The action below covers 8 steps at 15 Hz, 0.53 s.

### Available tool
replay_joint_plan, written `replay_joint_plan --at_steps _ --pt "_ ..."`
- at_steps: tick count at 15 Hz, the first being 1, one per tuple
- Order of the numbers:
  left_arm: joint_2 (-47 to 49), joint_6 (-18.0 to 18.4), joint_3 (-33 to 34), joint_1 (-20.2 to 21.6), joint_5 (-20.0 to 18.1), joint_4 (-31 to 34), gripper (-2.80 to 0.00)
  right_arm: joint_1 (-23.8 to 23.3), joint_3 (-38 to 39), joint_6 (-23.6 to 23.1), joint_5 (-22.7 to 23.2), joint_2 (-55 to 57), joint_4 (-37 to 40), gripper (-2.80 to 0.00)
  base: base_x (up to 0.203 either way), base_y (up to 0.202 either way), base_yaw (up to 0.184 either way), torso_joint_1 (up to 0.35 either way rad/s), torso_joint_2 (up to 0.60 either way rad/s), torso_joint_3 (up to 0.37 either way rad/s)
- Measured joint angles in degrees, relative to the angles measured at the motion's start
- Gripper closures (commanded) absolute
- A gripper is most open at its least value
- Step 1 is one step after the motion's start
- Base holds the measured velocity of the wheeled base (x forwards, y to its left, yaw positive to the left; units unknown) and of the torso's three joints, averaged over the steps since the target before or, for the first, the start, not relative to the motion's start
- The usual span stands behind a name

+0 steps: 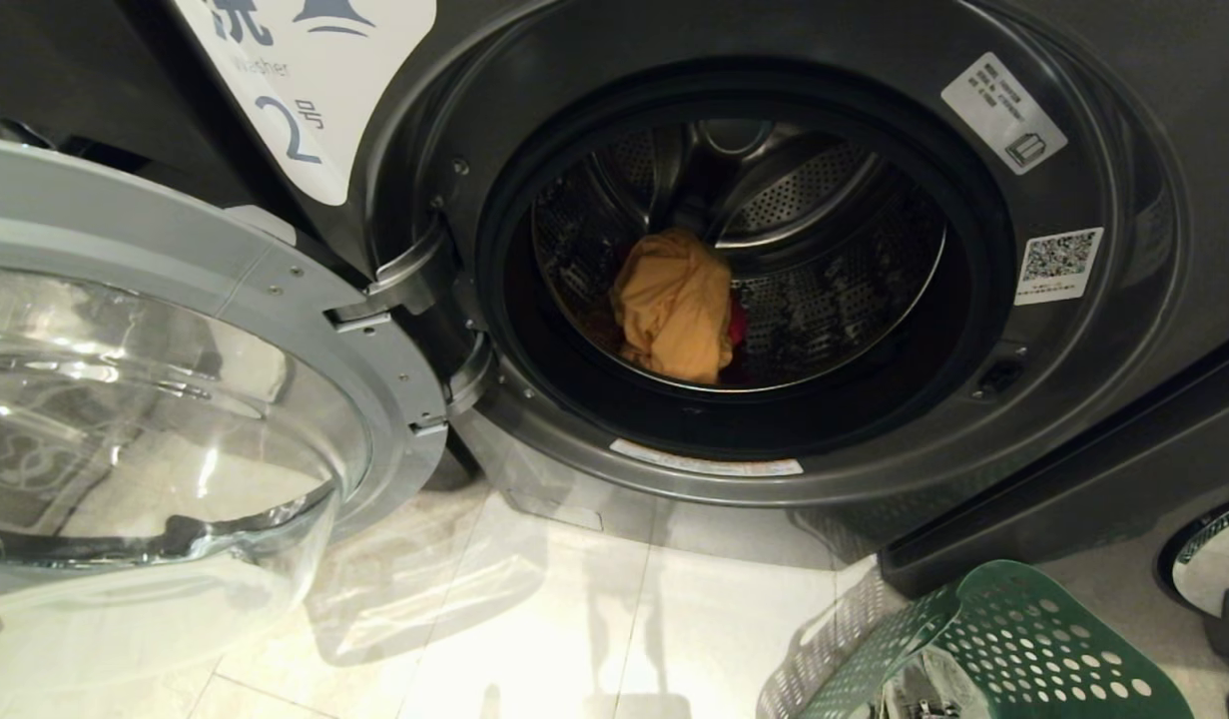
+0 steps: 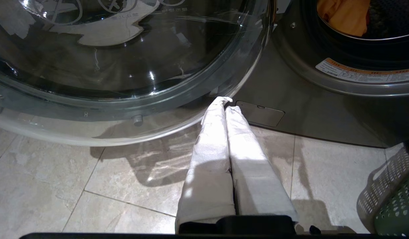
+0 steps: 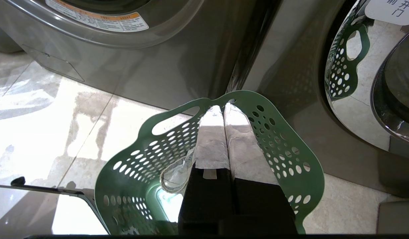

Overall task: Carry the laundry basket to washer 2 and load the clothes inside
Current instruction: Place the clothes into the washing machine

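The head and left wrist views show the clothes [image 1: 674, 305] deep inside washer 2 [image 1: 1103, 419]. The wrist views show the left gripper [image 2: 225, 103] pressed together over the tiled floor [image 2: 91, 186], and the right gripper [image 3: 223, 108] pressed together above the laundry basket [image 3: 284, 146].

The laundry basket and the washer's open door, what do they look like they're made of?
The laundry basket looks like matte green moulded plastic: thin walls punched with round holes. The door seems a clear glass or plastic bowl, glossy with reflections, in a silver, metallic-looking ring.

"Washer" and "2号" on washer 2's [image 1: 1123, 419] white label [image 1: 305, 90].
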Motion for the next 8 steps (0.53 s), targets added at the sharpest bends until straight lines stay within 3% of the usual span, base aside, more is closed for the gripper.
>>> replay_joint_plan --at_steps 8 --pt "0.0 -0.41 0.0 0.02 0.12 -0.05 0.0 0.0 0.06 0.09 0.02 0.0 0.0 0.0 0.0 0.0 0.0 0.0 0.0 0.0"
